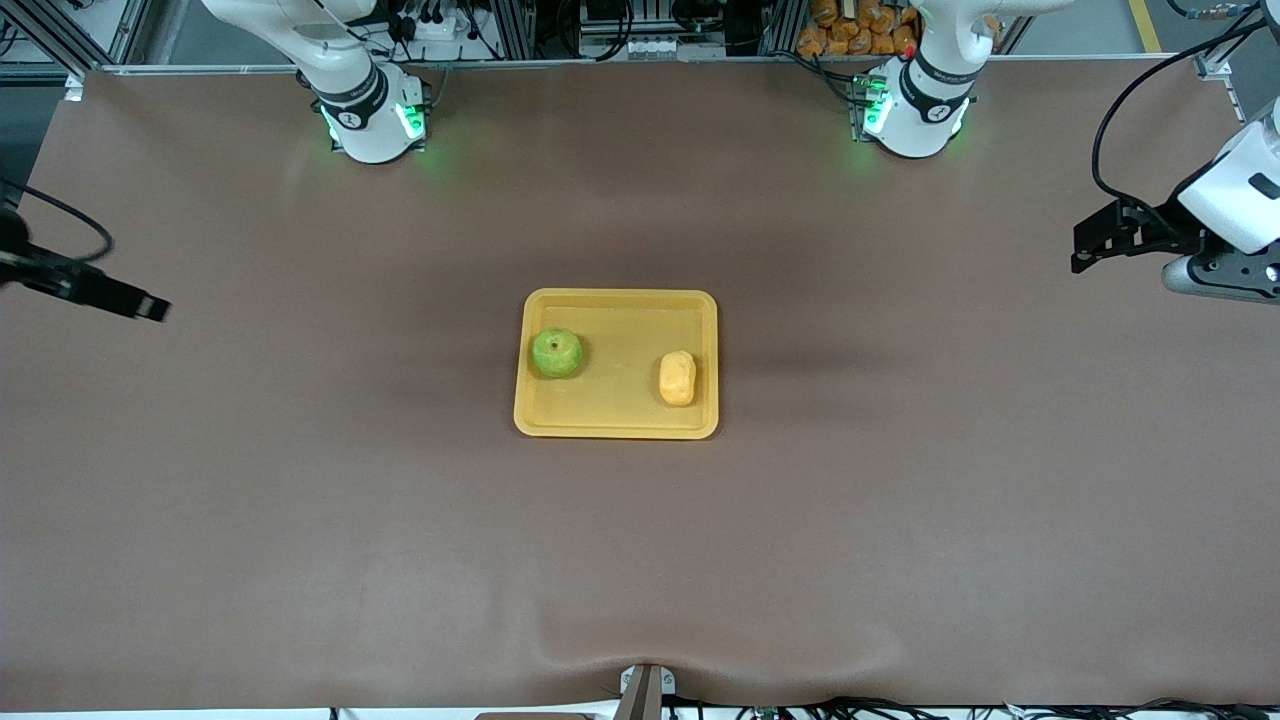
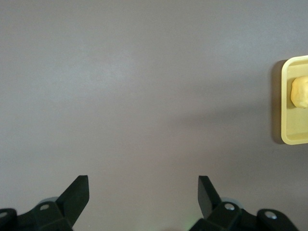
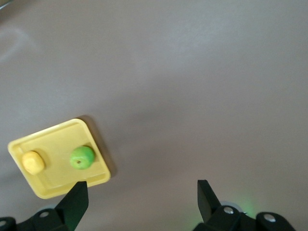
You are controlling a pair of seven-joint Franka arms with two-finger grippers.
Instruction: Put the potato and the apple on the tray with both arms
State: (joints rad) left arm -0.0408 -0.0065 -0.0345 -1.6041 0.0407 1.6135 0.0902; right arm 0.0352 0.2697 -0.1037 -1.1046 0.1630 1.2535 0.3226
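The yellow-orange tray point(image 1: 620, 345) lies in the middle of the table. The green apple point(image 1: 557, 353) sits on it toward the right arm's end. The yellow-orange potato point(image 1: 677, 379) lies on it toward the left arm's end. My left gripper point(image 1: 1088, 250) is open and empty, raised over bare table at the left arm's end. My right gripper point(image 1: 152, 308) is open and empty, raised over bare table at the right arm's end. The left wrist view shows open fingers point(image 2: 79, 190), the tray's edge point(image 2: 288, 130) and the potato point(image 2: 301, 91). The right wrist view shows tray point(image 3: 53, 139), apple point(image 3: 82, 157) and potato point(image 3: 33, 162).
The brown table top point(image 1: 640, 560) has a metal bracket at its edge nearest the front camera. The two arm bases point(image 1: 375, 125) point(image 1: 915, 115) stand at the edge farthest from the front camera. Cables and orange items lie off the table by the bases.
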